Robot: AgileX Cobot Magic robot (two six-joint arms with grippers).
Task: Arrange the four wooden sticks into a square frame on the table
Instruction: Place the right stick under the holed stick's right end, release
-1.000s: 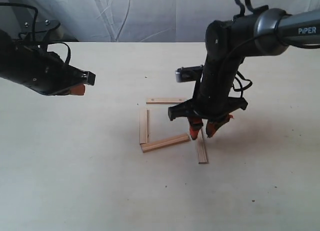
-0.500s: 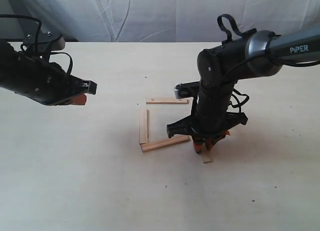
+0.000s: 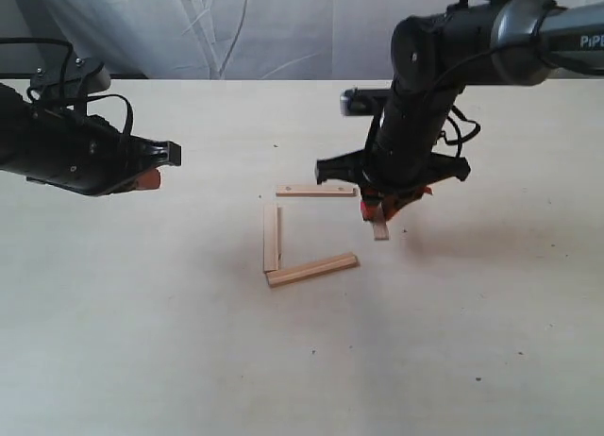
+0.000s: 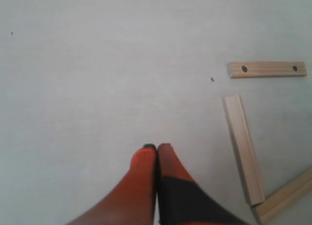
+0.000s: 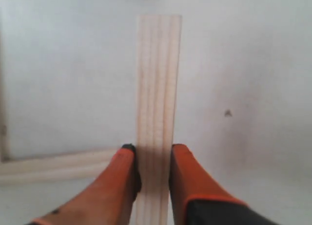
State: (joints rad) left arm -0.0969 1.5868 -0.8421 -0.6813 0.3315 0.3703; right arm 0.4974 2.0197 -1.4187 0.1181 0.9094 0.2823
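Observation:
Three wooden sticks lie on the table [image 3: 142,342] in a partial outline: one with two dark holes [image 3: 314,190] [image 4: 267,69] at the back, one [image 3: 272,237] [image 4: 243,148] on the left side, one [image 3: 312,269] [image 4: 285,201] at the front. My right gripper [image 3: 381,210] [image 5: 152,152] hangs above the open right side, shut on the fourth stick [image 3: 379,230] [image 5: 157,88], which pokes out below its orange fingers [image 5: 187,176]. Far to the left my left gripper [image 3: 149,178] [image 4: 156,147] hovers shut and empty, its fingertips [image 4: 144,159] pressed together.
A wrinkled white cloth backdrop [image 3: 236,30] runs behind the table's far edge. Tiny dark specks [image 3: 477,379] dot the tabletop. Black cables [image 3: 57,77] loop over the left arm.
My right gripper dropped onto the loose stick at the lower right, closed on it, and has lifted it up and back toward the frame's open side. The left arm barely shifted.

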